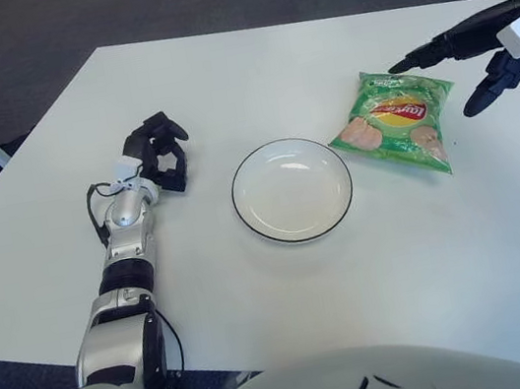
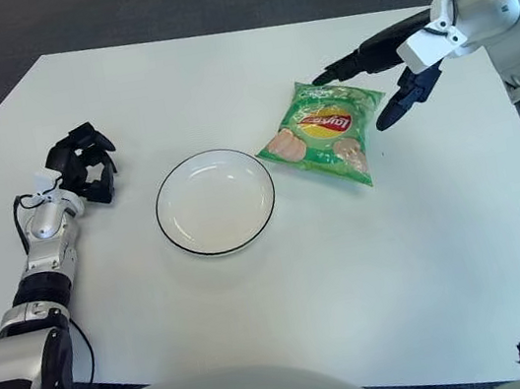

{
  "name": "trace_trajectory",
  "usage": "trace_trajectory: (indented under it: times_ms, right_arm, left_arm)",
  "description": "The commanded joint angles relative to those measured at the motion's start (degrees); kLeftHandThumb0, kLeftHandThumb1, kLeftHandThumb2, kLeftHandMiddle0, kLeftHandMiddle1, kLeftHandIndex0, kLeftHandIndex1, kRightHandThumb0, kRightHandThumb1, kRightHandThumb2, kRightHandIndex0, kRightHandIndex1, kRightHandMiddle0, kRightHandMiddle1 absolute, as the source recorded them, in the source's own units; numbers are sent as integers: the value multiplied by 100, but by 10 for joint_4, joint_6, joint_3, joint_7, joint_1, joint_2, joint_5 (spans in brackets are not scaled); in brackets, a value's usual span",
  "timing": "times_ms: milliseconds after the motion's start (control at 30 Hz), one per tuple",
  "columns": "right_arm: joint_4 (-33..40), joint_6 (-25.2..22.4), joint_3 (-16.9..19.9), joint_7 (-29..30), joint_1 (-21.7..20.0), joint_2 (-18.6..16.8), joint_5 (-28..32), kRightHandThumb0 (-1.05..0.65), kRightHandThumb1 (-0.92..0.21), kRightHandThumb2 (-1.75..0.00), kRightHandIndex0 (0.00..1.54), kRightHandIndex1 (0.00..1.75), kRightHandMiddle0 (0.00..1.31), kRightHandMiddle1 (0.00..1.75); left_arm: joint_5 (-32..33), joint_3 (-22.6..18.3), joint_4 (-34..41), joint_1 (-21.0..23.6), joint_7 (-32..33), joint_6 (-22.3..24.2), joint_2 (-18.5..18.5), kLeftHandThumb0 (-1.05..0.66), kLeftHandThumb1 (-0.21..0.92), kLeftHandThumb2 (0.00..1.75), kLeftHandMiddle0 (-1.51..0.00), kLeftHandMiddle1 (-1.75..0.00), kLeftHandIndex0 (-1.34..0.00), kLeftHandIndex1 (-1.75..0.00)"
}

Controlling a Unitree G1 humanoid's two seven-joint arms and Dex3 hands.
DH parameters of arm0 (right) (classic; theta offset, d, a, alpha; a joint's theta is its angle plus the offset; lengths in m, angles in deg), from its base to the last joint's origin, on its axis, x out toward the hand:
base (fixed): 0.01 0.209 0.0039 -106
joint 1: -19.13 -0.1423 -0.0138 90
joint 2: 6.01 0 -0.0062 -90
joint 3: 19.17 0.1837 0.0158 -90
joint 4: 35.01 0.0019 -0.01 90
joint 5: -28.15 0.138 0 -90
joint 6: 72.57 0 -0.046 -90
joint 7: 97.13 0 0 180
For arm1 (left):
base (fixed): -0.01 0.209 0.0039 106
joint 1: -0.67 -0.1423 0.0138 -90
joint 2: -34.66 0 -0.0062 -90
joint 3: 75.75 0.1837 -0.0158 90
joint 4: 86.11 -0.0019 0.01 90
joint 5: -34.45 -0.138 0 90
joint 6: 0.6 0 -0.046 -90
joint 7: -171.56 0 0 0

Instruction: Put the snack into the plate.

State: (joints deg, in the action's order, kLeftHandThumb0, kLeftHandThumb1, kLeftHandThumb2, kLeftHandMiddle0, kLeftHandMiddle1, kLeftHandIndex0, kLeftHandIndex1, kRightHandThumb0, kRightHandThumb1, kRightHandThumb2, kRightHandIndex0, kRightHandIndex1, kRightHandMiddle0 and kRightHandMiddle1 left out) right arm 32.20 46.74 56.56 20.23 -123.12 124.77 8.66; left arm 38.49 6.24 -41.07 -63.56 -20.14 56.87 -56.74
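Right hand (image 2: 382, 76) open above snack (image 2: 323, 132), its wrist cut off in left view.

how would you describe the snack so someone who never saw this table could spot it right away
On the white table, find the round white plate with a dark rim near the middle. The snack lies flat just to its right, below the open right hand. It is the only colourful thing there: a green chip bag with a red and yellow logo.

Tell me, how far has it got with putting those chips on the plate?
Nothing is done yet: the plate holds nothing and the chip bag lies flat on the table to its right. The right hand hovers open at the bag's far edge, gripping nothing. Grasping, carrying and releasing remain. The left hand shows left of the plate.
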Motion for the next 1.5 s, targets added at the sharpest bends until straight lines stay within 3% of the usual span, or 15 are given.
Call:
trace_trajectory:
  times_ms: [0, 233, 367, 467, 633, 900, 967, 1100, 1400, 1467]
  right_arm:
    - [-23, 25, 7, 70, 30, -15, -24, -94, -90, -29, 0, 0, 0, 0]
    - [-40, 61, 13, 143, 45, -17, -33, -97, -89, -27, 0, 0, 3, 2]
    - [-66, 82, 5, 164, 34, -22, -41, -97, -90, -22, 0, 0, 1, 12]
    - [-87, 99, -2, 173, 20, -29, -48, -100, -90, -20, 0, 0, 0, 14]
    - [-104, 118, -12, 157, 1, -34, -45, -102, -88, -17, 0, 0, 0, 16]
    - [-92, 85, -43, 123, -26, -47, -78, -100, -84, -14, 0, 0, 0, 12]
    - [-107, 93, -65, 153, -37, -66, -121, -97, -82, -13, 0, 0, 0, 10]
    - [-216, 164, -132, 336, -43, -82, -260, -95, -78, -11, 0, 0, 0, 8]
    - [-260, 231, -188, 521, -88, -60, -382, -91, -69, -9, 0, 0, 0, 6]
    - [-268, 231, -199, 566, -97, -57, -410, -91, -68, -10, 0, 0, 0, 4]
  left_arm:
    - [-9, 10, -49, -75, 0, -2, -28, -2, -17, 175, -96, -175, -92, -140]
    - [-7, 10, -51, -74, -1, -2, -28, -2, -17, 175, -96, -175, -92, -141]
    - [-10, 10, -54, -73, 2, -3, -28, -2, -17, 175, -97, -175, -92, -140]
    - [-10, 10, -53, -74, 5, -2, -28, -1, -10, 175, -84, -175, -82, -163]
    - [-9, 11, -46, -78, 3, -3, -31, -1, -7, 175, -79, -175, -78, -173]
    - [-12, 12, -47, -77, 4, -1, -31, -1, -7, 175, -79, -175, -78, -175]
    - [-11, 13, -44, -78, 1, -1, -31, -1, -7, 175, -78, -175, -78, -175]
    - [-13, 15, -44, -78, 3, -6, -31, -1, -7, 175, -78, -175, -78, -175]
    - [-12, 16, -32, -84, 0, -9, -34, -1, -7, 175, -78, -175, -78, -175]
    - [-11, 16, -30, -84, -1, -8, -35, -2, -12, 175, -87, -175, -84, -159]
